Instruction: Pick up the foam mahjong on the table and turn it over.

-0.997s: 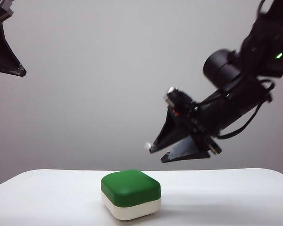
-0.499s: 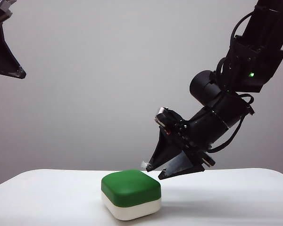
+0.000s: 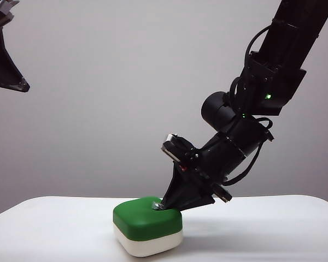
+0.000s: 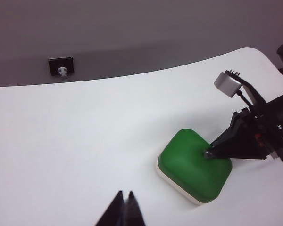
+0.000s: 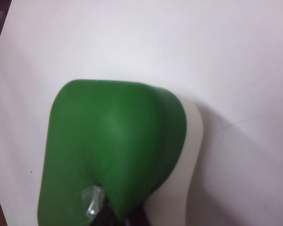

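The foam mahjong [image 3: 147, 221] [image 4: 193, 165] [image 5: 113, 141] lies green half up and cream half down on the white table [image 3: 54, 229] [image 4: 61, 141] [image 5: 179, 47]. My right gripper [image 3: 159, 206] [image 4: 207, 153] [image 5: 115, 214] slants down onto the block's green top near its right edge. It is shut, with a puckered fold of the green foam pinched between the tips. The printed face is hidden. My left gripper [image 3: 22, 82] [image 4: 125, 193] hangs shut and empty high at the left, well away from the block.
A small black fixture [image 4: 61, 66] sits on the grey wall beyond the table's far edge. The table's rounded edge [image 4: 254, 52] curves away behind the right arm [image 3: 262, 87].
My right gripper has come down and leftward from above the block onto its green top and shut there. The block has shifted slightly left. The left gripper has not moved.
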Controlling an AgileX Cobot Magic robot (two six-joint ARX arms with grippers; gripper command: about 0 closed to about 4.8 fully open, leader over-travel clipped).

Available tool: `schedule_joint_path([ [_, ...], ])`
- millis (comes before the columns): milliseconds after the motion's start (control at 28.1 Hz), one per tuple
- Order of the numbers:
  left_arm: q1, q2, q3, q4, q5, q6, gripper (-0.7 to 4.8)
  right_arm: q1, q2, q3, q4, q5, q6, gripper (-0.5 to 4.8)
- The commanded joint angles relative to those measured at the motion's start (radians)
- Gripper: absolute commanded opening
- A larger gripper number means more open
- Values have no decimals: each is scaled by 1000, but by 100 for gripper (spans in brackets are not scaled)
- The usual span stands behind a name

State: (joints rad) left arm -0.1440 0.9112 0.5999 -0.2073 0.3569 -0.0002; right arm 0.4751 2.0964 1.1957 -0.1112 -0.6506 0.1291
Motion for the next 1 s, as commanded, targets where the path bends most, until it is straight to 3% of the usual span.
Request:
schedule_joint_path([
  [36, -1, -3, 6, 3, 6, 12, -5, -15, -14, 27, -67, 14, -31, -5],
  [214, -1, -3, 6, 3, 6, 11, -4, -41, -81, 58, -233, 150, -183, -5],
  [641, -1, -3, 6, 13, 6, 11, -5, -32, -183, 57, -385, 734, -413, -5],
  [819, -2, -3, 6, 14, 6, 12, -5, -2, -184, 57, -389, 760, -417, -5],
  [997, -2, -3, 6, 15, 6, 12, -5, 105, -180, 58, -381, 722, -415, -5],
])
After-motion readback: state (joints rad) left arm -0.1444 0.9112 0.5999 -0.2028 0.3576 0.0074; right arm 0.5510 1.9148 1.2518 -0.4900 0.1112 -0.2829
